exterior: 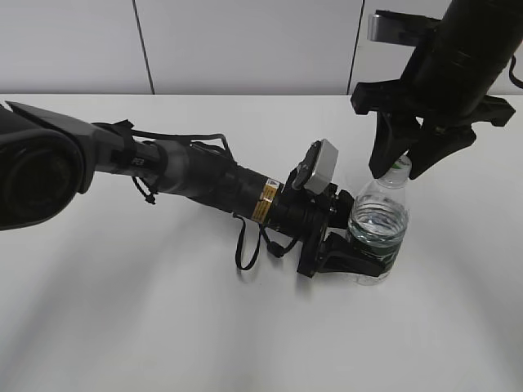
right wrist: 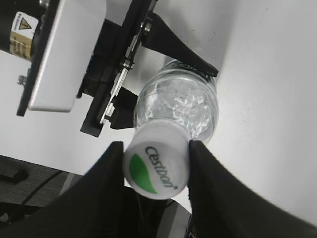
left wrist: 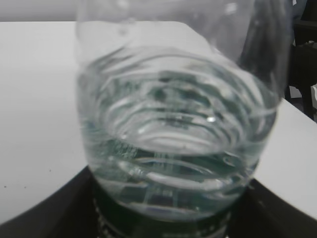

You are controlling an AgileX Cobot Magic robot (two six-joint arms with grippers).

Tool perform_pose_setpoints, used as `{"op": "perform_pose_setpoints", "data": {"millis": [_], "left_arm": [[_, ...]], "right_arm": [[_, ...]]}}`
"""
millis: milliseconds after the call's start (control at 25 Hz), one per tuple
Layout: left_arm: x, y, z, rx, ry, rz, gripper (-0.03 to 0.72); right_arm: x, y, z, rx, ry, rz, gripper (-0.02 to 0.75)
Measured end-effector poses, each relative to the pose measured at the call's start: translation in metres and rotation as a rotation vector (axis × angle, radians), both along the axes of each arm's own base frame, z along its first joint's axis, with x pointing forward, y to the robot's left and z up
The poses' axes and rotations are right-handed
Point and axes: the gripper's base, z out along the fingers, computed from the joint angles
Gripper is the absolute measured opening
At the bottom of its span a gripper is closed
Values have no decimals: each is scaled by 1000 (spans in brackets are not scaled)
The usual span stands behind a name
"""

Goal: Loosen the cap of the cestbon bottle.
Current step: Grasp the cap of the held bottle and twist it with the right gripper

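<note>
Right tool (right wrist: 156, 151) from above, its two fingers flanking the cap (right wrist: 156, 170) and seemingly touching its sides (firm grip not certain); left tool (exterior: 359, 255) clamps the lower body of the cestbon bottle (exterior: 378, 222), upright on the tabletop (exterior: 163, 327), long axis vertical, cap uppermost. Thin-walled, part-filled, probably light and squashable; hold low, twist the stiff cap.

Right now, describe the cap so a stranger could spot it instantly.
On the white table, a clear water bottle stands in the left gripper. Its top carries the cap: round, white, with a green patch and Cestbon print, between the right gripper's black fingers.
</note>
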Motion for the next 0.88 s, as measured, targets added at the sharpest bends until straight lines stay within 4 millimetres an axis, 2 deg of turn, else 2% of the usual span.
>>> {"op": "perform_pose_setpoints", "data": {"millis": [200, 560, 680, 760, 880], "left_arm": [[0, 0, 0, 0, 0, 0, 504], [0, 0, 0, -1, -7, -6, 504], [0, 0, 0, -1, -10, -7, 504], [0, 0, 0, 0, -9, -8, 504], [0, 0, 0, 0, -3, -5, 504]], "right_arm": [[0, 0, 0, -5, -32, 125, 303], [0, 0, 0, -24, -216, 850, 303], [-1, 1, 0, -21, -234, 917, 303], [-1, 1, 0, -17, -236, 921, 330], [-1, 3, 0, 2, -231, 896, 452]]}}
